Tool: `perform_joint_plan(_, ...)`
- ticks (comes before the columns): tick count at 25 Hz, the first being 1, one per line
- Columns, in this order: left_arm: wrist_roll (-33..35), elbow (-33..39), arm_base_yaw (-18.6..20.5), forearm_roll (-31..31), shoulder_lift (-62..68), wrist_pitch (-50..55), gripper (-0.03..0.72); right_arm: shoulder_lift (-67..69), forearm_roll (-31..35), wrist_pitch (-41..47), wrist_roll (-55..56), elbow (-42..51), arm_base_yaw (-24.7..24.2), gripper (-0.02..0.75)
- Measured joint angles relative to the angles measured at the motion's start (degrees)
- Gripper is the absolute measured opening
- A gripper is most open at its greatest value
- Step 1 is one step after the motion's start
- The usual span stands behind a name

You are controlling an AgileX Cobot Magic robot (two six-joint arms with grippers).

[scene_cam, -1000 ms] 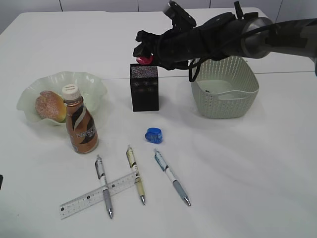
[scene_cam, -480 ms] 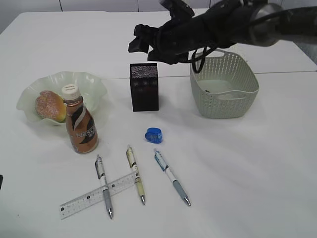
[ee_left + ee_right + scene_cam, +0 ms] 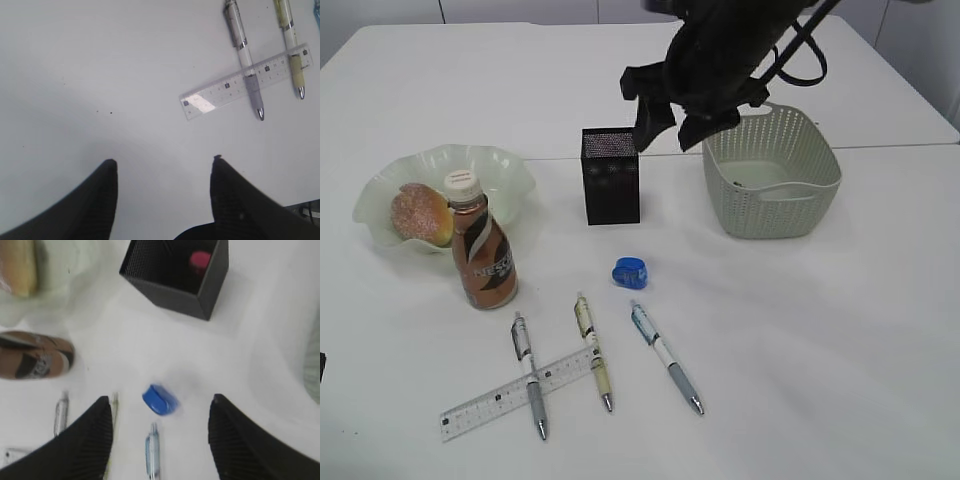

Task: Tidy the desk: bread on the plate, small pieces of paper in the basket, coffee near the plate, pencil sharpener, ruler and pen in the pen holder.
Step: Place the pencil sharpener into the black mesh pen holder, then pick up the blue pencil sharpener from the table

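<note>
Risen off the black square mesh pen holder (image 3: pixel 176 275), the right gripper (image 3: pixel 159 440) gapes empty — pink sharpener (image 3: pixel 200 260) dropped inside; left jaws empty too.

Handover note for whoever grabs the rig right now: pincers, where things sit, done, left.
Right pincer: open, empty, raised near the pen holder.
Left pincer: open, empty, over bare table near the ruler.
Done: bread on the plate; coffee beside the plate; a pink item sits inside the pen holder.
Left: blue pencil sharpener, ruler and three pens lie on the table, front of centre.
Basket: contents unclear; no loose paper seen on the table.
</note>
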Motion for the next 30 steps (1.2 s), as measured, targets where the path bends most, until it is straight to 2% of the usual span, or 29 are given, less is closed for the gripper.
perform_joint_plan(4, 0.00, 0.00, 0.00, 0.17, 0.00, 0.00, 0.434, -0.34, -5.10, 8.27, -0.25, -0.05, 2.36, 0.446)
perform_joint_plan(7, 0.00, 0.00, 0.00, 0.17, 0.00, 0.00, 0.434, -0.11, -6.75, 10.80, -4.20, -0.05, 3.76, 0.445)
perform_joint_plan(11, 0.00, 0.00, 0.00, 0.32, 0.00, 0.00, 0.434, 0.17, -6.52, 10.95, -15.53, -0.05, 4.43, 0.444)
perform_joint_plan(17, 0.13, 0.00, 0.00, 0.32, 0.00, 0.00, 0.433, 1.72, -3.92, 7.96, -38.70, -0.05, 4.56, 0.443)
perform_joint_plan(30, 0.26, 0.00, 0.00, 0.45, 0.00, 0.00, 0.433, 8.06, -1.01, 4.40, -50.45, -0.14, 4.59, 0.442)
